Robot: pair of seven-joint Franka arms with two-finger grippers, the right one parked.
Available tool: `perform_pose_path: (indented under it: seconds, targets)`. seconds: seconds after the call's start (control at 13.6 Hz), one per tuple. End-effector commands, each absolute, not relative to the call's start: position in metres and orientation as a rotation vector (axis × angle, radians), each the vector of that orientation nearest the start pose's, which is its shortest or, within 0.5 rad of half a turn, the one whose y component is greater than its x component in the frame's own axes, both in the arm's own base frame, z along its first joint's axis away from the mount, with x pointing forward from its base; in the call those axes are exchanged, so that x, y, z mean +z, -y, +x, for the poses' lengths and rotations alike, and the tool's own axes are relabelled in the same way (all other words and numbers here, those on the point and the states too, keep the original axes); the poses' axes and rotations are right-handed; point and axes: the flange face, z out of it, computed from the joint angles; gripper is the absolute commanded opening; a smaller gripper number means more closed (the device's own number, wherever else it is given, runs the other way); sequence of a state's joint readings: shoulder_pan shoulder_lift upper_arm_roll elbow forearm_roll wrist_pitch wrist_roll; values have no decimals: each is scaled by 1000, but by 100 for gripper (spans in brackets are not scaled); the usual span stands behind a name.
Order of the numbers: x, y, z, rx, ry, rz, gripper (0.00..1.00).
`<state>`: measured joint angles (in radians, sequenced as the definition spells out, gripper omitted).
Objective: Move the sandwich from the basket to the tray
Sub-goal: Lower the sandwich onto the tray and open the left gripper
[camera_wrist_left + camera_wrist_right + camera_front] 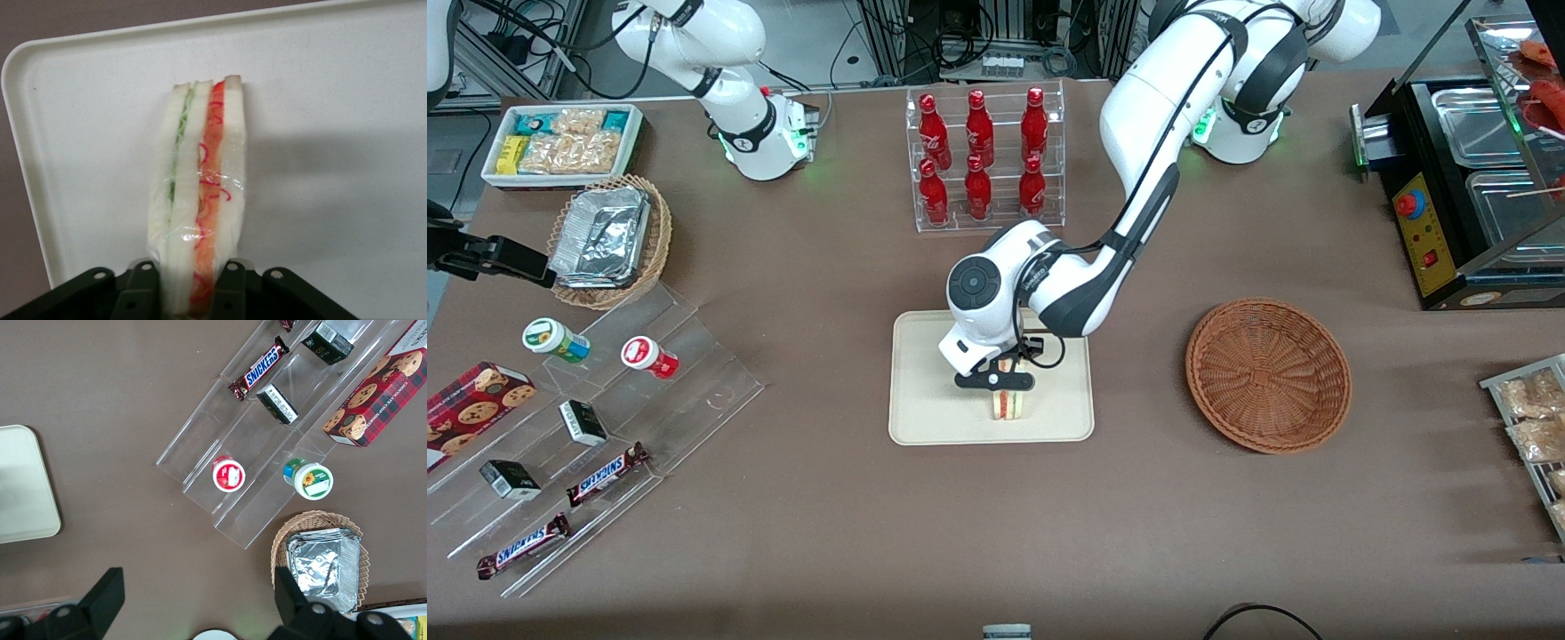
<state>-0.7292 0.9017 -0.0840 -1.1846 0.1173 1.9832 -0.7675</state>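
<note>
Gripper (1000, 380) low over the tray (925, 418), fingers (230, 283) pinching the sandwich (200, 193) upright below them, basket (1268, 373) empty well aside; released on edge, the wedge may topple.

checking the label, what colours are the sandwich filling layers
Green, orange and red between white bread on the sandwich, clearest in the left wrist view; the tool grips it.

gripper (996, 380) low over tray (925, 418), clamping sandwich (1009, 404); bottle rack (985, 160) stands above it in frame; open tabletop (996, 524) across lower centre.
</note>
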Motion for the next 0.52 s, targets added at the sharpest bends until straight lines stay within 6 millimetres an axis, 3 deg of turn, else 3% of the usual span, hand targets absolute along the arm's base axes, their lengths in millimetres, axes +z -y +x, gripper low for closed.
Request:
perform_pose_path:
  seconds: [0.0,0.44]
  targets:
    - [237,535,537,29,-92,-3056,100]
    - [245,533,541,17,-83,-3062,100]
